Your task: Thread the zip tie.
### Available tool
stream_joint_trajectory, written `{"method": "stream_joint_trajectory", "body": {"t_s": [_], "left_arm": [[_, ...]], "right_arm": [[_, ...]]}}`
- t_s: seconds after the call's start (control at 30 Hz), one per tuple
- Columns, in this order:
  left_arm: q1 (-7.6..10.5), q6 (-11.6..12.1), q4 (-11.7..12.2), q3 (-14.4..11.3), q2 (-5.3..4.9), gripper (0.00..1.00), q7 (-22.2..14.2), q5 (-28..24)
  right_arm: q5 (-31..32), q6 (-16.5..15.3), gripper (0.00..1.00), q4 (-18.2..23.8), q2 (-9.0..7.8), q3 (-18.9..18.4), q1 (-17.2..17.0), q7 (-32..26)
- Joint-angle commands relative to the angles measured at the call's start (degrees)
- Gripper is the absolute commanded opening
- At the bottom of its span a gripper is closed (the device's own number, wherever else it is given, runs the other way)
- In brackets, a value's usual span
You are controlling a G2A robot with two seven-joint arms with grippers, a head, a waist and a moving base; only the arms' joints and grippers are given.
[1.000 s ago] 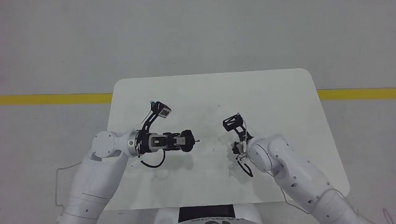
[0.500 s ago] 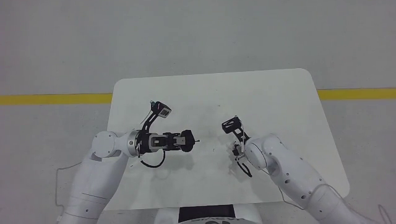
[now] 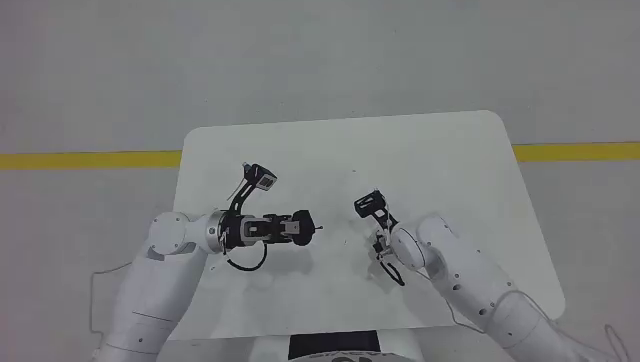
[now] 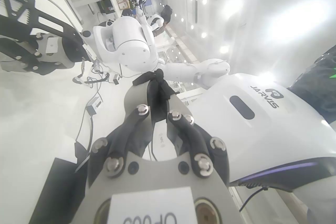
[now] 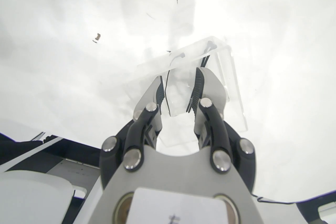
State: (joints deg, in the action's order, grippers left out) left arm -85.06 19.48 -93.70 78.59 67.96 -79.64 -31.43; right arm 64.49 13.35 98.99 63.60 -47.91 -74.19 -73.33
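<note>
Black zip tie, thin kinked strip, against right claw finger

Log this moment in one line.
left jaws: shut on tie | right arm: over clear box on table | threading: not done

Grey floor w/ two yellow lines, white table, ceiling spotlights.

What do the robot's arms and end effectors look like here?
Both arms, left arm and right arm, wear glossy white rounded shells with black wrist sections and looping black cables. The left end effector and right end effector share a grey metal base, black linkage bars with silver bolts, grey fingers with black pads, and a white printed label.
</note>
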Motion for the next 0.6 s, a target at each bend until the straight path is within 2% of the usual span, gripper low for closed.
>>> {"method": "stream_joint_trajectory", "body": {"t_s": [0.0, 0.23, 0.4, 0.57], "left_arm": [[0.0, 0.0, 0.0, 0.0, 0.0, 0.0, 0.0, 0.0], [0.0, 0.0, 0.0, 0.0, 0.0, 0.0, 0.0, 0.0], [0.0, 0.0, 0.0, 0.0, 0.0, 0.0, 0.0, 0.0], [0.0, 0.0, 0.0, 0.0, 0.0, 0.0, 0.0, 0.0]], "right_arm": [[0.2, -0.11, 0.27, -0.11, 0.09, 0.01, 0.04, -0.1], [1.44, 0.2, 0.25, -0.49, 0.47, 0.13, -0.03, -0.2], [2.32, 0.88, 0.16, -0.7, 0.75, 0.06, -0.25, 0.04], [2.79, 1.15, 0.12, -0.52, 0.93, -0.41, -0.55, 0.28]]}}
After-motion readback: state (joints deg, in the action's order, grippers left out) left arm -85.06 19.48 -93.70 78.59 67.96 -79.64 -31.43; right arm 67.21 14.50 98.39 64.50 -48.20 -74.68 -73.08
